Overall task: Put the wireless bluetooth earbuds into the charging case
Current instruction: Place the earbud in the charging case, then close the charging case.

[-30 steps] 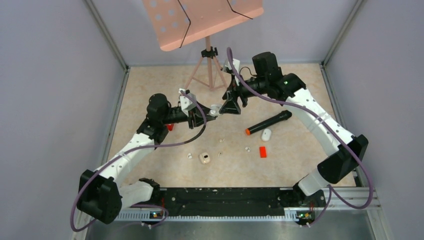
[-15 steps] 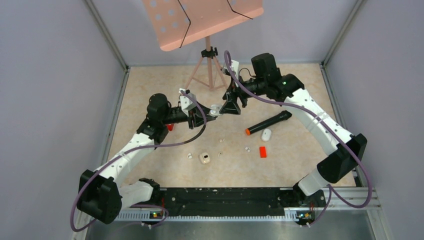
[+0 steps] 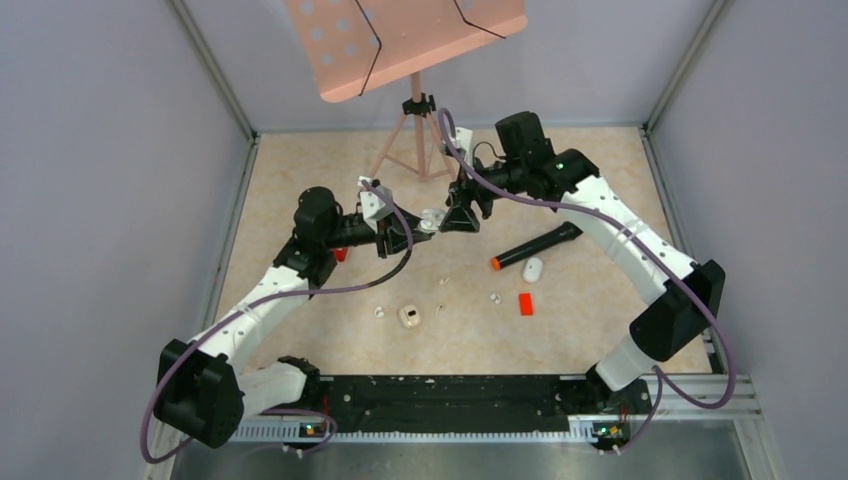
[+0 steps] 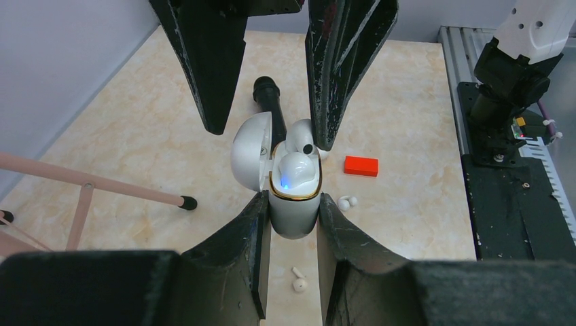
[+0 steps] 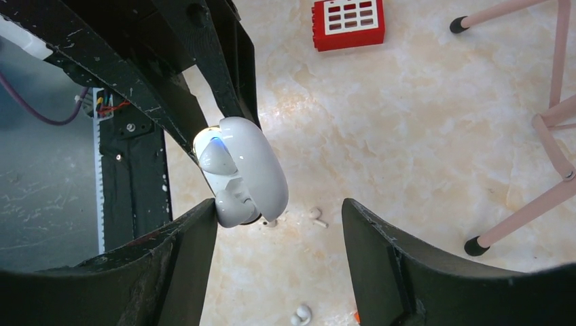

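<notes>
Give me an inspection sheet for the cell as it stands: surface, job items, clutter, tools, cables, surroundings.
Surface: beige marbled tabletop, no damage seen.
Job's things: charging case with its lid open, two earbuds in it, blue light on; loose earbuds scattered on the tabletop.
Clutter: black microphone, red block, closed white case, closed beige case.
Grippers: left tool shut on the charging case; right tool open, fingers either side of the lid.
Cables: purple cables looped along both arms, no snag seen.
Surroundings: pink music stand at the far edge, grey walls.
</notes>
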You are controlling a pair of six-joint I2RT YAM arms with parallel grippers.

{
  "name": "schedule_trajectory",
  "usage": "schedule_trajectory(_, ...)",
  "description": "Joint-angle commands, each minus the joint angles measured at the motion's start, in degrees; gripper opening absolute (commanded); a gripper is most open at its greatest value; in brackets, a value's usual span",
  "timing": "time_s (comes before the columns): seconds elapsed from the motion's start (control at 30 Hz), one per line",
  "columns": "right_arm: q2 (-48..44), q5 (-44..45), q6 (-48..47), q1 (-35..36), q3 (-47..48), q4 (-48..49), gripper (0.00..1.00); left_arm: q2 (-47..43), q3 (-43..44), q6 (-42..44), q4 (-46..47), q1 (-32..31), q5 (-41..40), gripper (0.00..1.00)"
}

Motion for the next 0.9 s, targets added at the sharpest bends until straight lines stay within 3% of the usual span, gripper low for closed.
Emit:
schedule_trajectory(0.0, 0.62, 2.04, 1.96, 0.5, 0.02, 2.83, 0.66, -1.21, 2.26, -0.01, 2.17, -0.26, 1.56, 0.0)
schedule_trajectory(0.37, 2.0, -0.74, 7.35, 0.54, -0.39, 5.17, 0.68, -1.57, 1.84, 1.84, 1.9, -0.21, 1.58, 0.0)
schedule_trajectory(0.53, -0.43, -10.73, 2.35, -0.77, -0.08, 4.74, 0.75, -1.79, 1.2, -0.19, 1.53, -0.26, -1.66, 0.0)
schedule_trajectory(0.67, -1.15, -11.67, -3.82, -0.82, 0.38, 3.03, 0.77, -1.46, 0.92, -1.35, 1.77, -0.26, -1.93, 0.0)
schedule_trajectory(0.87, -0.22, -13.37, -5.02, -0.67, 0.59, 2.14, 0.76, -0.76, 1.16, -3.81, 2.68, -0.26, -3.28, 0.0)
